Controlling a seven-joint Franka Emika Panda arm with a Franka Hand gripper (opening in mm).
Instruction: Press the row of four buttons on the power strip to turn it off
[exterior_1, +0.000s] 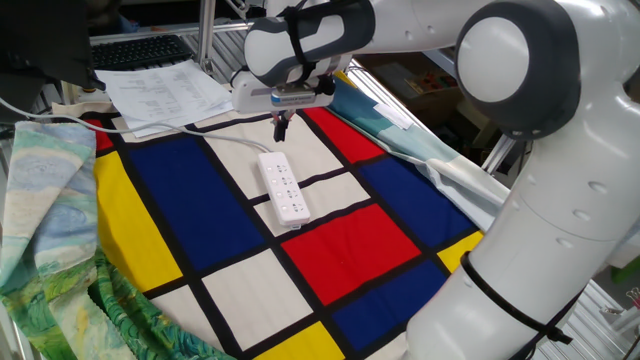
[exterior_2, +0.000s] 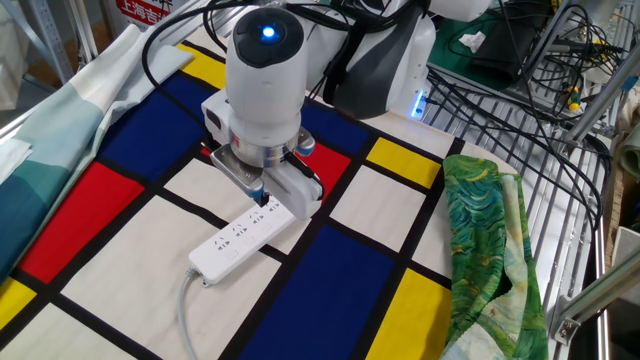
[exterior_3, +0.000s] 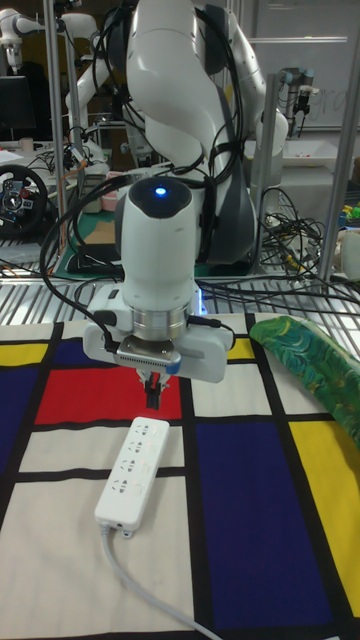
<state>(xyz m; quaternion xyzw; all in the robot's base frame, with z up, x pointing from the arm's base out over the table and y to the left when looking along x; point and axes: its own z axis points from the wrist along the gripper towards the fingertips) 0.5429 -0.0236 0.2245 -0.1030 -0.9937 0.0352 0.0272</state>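
Note:
The white power strip (exterior_1: 282, 187) (exterior_2: 243, 238) (exterior_3: 133, 470) lies flat on a white square of the colour-block cloth. Its thin cord (exterior_3: 135, 580) leaves from one end. The four buttons (exterior_1: 290, 186) run in a line along its top and are too small to tell apart. My gripper (exterior_1: 281, 128) (exterior_2: 260, 196) (exterior_3: 152, 395) points straight down, fingers shut with nothing between them. It hangs well above the strip's middle and does not touch it.
White paper sheets (exterior_1: 165, 88) lie at one table corner. A green patterned cloth (exterior_2: 485, 230) (exterior_1: 50, 220) drapes one side and a teal cloth (exterior_1: 420, 140) another. Black cables (exterior_2: 520, 80) lie on the wire rack by the arm's base.

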